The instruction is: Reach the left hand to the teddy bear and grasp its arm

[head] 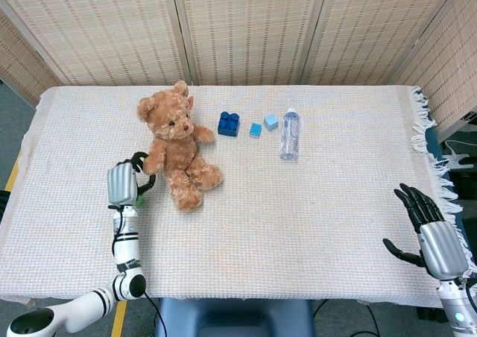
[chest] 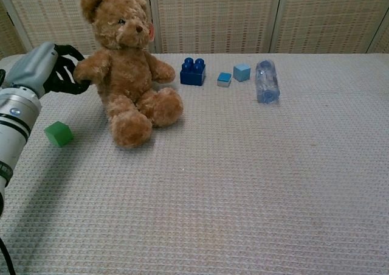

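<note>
A brown teddy bear (head: 176, 146) (chest: 124, 77) sits upright on the left half of the table, head turned toward the blocks. My left hand (head: 124, 183) (chest: 45, 68) is at the bear's outstretched arm (chest: 90, 70), and its dark fingers (chest: 68, 74) curl around the paw and hold it. My right hand (head: 431, 231) hangs off the table's right front corner, fingers spread, holding nothing. The chest view does not show it.
A green cube (chest: 58, 133) lies just below my left hand. To the right of the bear stand a dark blue brick (head: 229, 123), two small light blue cubes (head: 256, 130) (head: 270, 121) and a clear bottle (head: 289, 133) lying on its side. The fringed table cloth (head: 298, 218) covers the table.
</note>
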`<state>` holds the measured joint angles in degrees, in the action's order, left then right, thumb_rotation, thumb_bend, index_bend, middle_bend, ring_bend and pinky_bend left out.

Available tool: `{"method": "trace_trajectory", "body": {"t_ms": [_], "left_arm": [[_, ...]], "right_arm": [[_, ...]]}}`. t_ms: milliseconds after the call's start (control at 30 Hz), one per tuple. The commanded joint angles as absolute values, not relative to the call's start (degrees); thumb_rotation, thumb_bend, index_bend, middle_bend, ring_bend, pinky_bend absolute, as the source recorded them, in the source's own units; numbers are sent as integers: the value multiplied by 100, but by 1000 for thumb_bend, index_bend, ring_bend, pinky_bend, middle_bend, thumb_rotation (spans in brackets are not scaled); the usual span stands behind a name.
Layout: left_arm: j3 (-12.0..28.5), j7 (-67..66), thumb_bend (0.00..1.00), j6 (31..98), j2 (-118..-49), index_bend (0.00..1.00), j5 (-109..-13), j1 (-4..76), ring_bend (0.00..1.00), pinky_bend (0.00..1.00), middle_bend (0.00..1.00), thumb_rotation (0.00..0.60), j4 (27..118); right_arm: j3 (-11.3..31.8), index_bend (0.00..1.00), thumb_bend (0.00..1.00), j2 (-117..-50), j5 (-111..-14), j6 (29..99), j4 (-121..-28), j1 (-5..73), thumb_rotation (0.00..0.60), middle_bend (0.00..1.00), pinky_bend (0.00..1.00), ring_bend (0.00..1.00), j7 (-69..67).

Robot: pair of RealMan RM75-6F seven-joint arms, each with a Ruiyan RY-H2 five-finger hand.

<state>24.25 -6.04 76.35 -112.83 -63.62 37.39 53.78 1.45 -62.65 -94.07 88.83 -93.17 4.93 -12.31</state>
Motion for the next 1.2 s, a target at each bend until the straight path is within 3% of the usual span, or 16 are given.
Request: {"method": "trace_trajectory", "body": {"t_ms": [33,200,467,667,833,967,1133,1200], "left_arm": [[2415,-1056,365,7276,-11193,445,-5997,3695,529,511,601,600,5695],[2471,-1435,364,7113,-11037,448,-5736,3664,531,511,603,600,6050],[2377,-581,365,7774,-11256,438,-6516,3736,528,509,589,600,5508],[2354,-971,365,7241,-11095,449,-6135,3672,529,513,601,600,5784],[2291,-1117,364,7249,-11072,446,-6157,3659,527,520,593,600,5764],[2116,-1008,361,7387,-10995,335,-6481,3646,460,511,467,600,5681],[1946,-946,365,7394,-10852,92,-6703,3610,238,455,206,600,5719],[1502,-1069,364,7368,-10442,9,-7112,3475,132,406,95,600,5855]], "right_arm": [[141,0,120,-6263,-9411,8887,-9317,489,600,8,107,0,-1234],[149,0,120,-6263,-9395,8878,-9316,495,600,8,107,0,-1241],[148,0,120,-6257,-9393,8854,-9320,508,600,8,107,0,-1245],[146,0,120,-6247,-9393,8856,-9327,506,600,8,107,0,-1252],[155,0,120,-6243,-9373,8857,-9326,505,600,8,107,0,-1263],[148,0,120,-6235,-9373,8860,-9333,497,600,8,107,0,-1248],[152,0,120,-6236,-9376,8884,-9338,487,600,8,107,0,-1245],[149,0,120,-6230,-9392,8916,-9344,473,600,8,107,0,-1263]]}}
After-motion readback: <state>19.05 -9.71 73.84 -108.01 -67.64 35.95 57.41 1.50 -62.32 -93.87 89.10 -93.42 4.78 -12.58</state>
